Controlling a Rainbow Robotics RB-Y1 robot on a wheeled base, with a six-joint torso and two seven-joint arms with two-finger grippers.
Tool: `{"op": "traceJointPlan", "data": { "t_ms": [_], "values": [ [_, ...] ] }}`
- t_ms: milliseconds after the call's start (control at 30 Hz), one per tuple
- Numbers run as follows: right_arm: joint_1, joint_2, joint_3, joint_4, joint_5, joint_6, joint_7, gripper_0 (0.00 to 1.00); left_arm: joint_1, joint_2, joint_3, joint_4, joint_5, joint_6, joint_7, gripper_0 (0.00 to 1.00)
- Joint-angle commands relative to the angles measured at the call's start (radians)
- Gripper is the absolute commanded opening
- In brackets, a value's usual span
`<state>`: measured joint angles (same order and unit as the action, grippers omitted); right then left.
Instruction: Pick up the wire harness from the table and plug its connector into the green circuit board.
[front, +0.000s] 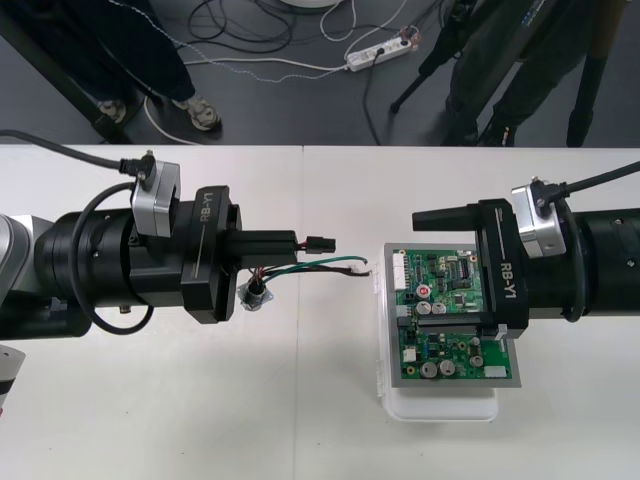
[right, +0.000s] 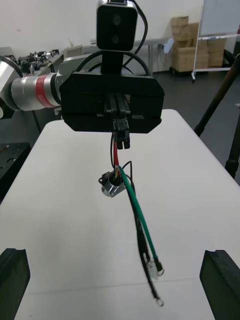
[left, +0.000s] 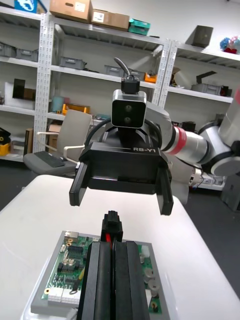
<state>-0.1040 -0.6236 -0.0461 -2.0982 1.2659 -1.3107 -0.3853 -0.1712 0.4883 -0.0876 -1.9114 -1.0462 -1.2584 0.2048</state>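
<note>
My left gripper (front: 295, 242) hovers above the table left of the board, shut on the harness's wires just behind its small black plug (front: 319, 242), which juts out past the fingertips. The red, black and green wires (front: 310, 267) droop below it, and the round metal socket (front: 257, 294) hangs under the gripper. The green circuit board (front: 450, 295) sits on its white base (front: 440, 405) at centre right. My right gripper (front: 420, 268) stands open above the board, facing the left one. In the right wrist view the plug (right: 121, 135) and socket (right: 112, 184) dangle from the left gripper (right: 117, 112). The left wrist view has the plug (left: 111, 222) just beyond its fingertips (left: 100, 280).
The table (front: 300, 420) spreads pale around the board. Beyond its far edge lies dark floor with cables, a power strip (front: 380, 50) and tripod legs (front: 440, 60).
</note>
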Motion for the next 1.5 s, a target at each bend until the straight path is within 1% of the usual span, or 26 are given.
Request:
{"op": "traceJointPlan", "data": {
  "t_ms": [33, 267, 400, 833, 1067, 1267, 1500],
  "values": [
    [-0.031, -0.019, -0.054, -0.031, 0.049, -0.071, -0.139, 1.00, 0.010, 0.006, 0.028, 0.061, 0.032, -0.118, -0.062, 0.00],
    [-0.049, -0.019, -0.098, -0.031, 0.095, -0.163, -0.199, 1.00, -0.004, 0.004, 0.028, 0.158, 0.041, -0.187, -0.143, 0.00],
    [-0.052, -0.041, -0.117, -0.031, 0.129, -0.205, -0.202, 1.00, -0.014, 0.004, 0.015, 0.218, 0.046, -0.222, -0.186, 0.00],
    [-0.052, -0.246, -0.104, -0.031, 0.207, -0.211, -0.204, 1.00, -0.056, 0.004, -0.072, 0.414, 0.063, -0.250, -0.380, 0.00],
    [-0.052, -0.320, -0.090, -0.031, 0.282, -0.211, -0.204, 1.00, -0.083, -0.010, -0.139, 0.525, 0.087, -0.250, -0.476, 0.00],
    [-0.052, -0.337, -0.089, -0.031, 0.352, -0.260, -0.205, 1.00, -0.111, -0.037, -0.172, 0.624, 0.090, -0.262, -0.564, 0.00],
    [-0.057, -0.341, -0.086, -0.034, 0.441, -0.260, -0.204, 1.00, -0.154, -0.074, -0.212, 0.755, 0.101, -0.268, -0.660, 0.00]
  ]
}}
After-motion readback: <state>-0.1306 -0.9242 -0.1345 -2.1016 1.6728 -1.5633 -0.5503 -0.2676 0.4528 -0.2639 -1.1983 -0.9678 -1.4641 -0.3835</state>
